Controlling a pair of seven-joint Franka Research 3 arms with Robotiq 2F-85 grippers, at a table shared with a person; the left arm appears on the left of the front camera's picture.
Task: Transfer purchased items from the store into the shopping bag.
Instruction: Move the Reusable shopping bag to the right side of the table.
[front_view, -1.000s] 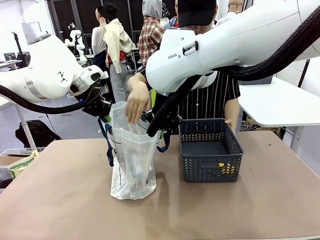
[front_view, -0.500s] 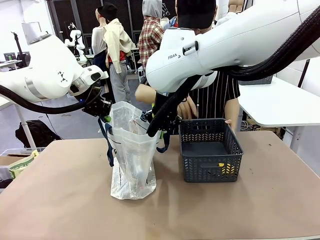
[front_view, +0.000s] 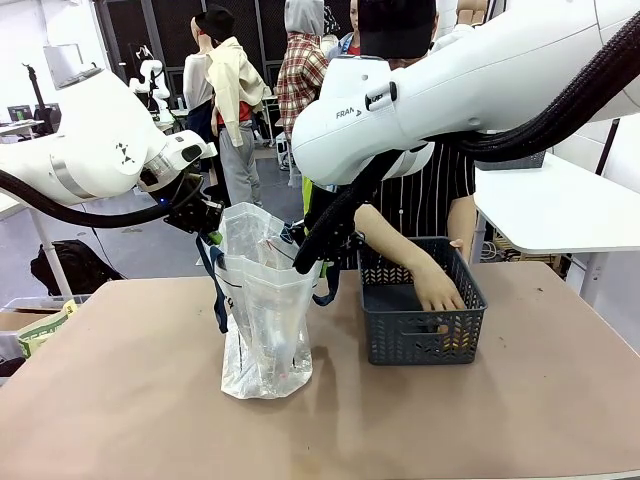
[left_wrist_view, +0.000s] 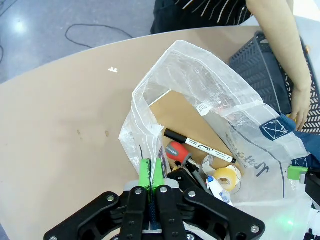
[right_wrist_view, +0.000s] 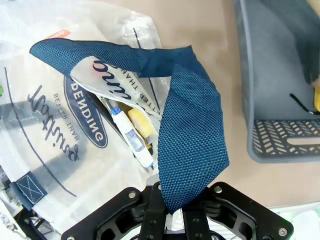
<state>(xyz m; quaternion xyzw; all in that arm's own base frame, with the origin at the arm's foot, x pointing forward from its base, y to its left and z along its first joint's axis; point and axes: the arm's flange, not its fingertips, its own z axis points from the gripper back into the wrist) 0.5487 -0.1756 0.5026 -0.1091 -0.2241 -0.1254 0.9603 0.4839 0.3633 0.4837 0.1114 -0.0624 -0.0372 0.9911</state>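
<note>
The shopping bag (front_view: 262, 330) stands upright on the table, its mouth held wide between my two grippers. My left gripper (front_view: 207, 228) is shut on the bag's left rim (left_wrist_view: 145, 150), green pads (left_wrist_view: 150, 172) pressed together. My right gripper (front_view: 300, 256) is shut on a navy strap handle (right_wrist_view: 192, 140) at the bag's right side. Inside the bag lie a black marker (left_wrist_view: 200, 146), a red-handled tool (left_wrist_view: 175, 151) and a yellow roll (left_wrist_view: 225, 176). To the right sits the store (front_view: 420, 300), a dark grey lattice basket. The person's hand (front_view: 438, 294) reaches into it, and a yellow item (front_view: 455, 340) shows through its front wall.
The brown table (front_view: 120, 400) has free room in front and to the left of the bag. The person stands at the far side, behind the basket. A white table (front_view: 560, 205) stands at the right rear.
The person's hand left the bag's mouth, swung right and went down into the basket. Both grippers and the bag have stayed in place.
</note>
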